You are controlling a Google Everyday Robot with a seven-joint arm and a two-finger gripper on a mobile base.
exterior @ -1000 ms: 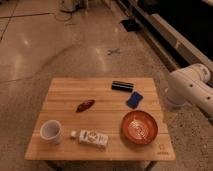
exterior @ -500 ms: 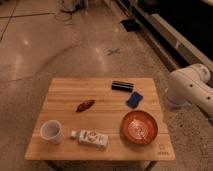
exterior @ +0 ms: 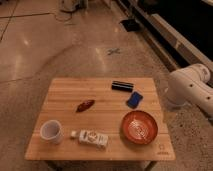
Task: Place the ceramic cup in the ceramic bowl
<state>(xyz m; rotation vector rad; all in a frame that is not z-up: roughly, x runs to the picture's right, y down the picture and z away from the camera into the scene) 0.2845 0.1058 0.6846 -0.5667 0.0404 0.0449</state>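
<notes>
White ceramic cup (exterior: 51,131), lower-left on table (exterior: 100,90): likely light, rigid, chippable, slick; pinch at rim; end effector at table's right edge, opening untellable.

**Wooden table, six things on it**

A pale slatted wooden table (exterior: 65,90) stands on a speckled floor (exterior: 40,55). The gripper is hard to make out; only the white arm (exterior: 192,90) shows clearly, just off the table's right edge, so places are given from that side.

Nearest the arm lies the ceramic bowl (exterior: 140,127), at the front, with a blue pad (exterior: 134,99) just behind it and a black bar (exterior: 121,86) behind that. Mid-table rests a small red-brown thing (exterior: 85,105), perhaps a chilli. A white carton (exterior: 92,138) lies on its side at the front edge. Farthest from the arm, the ceramic cup (exterior: 51,131) stands upright, near the carton and well apart from the bowl.
</notes>
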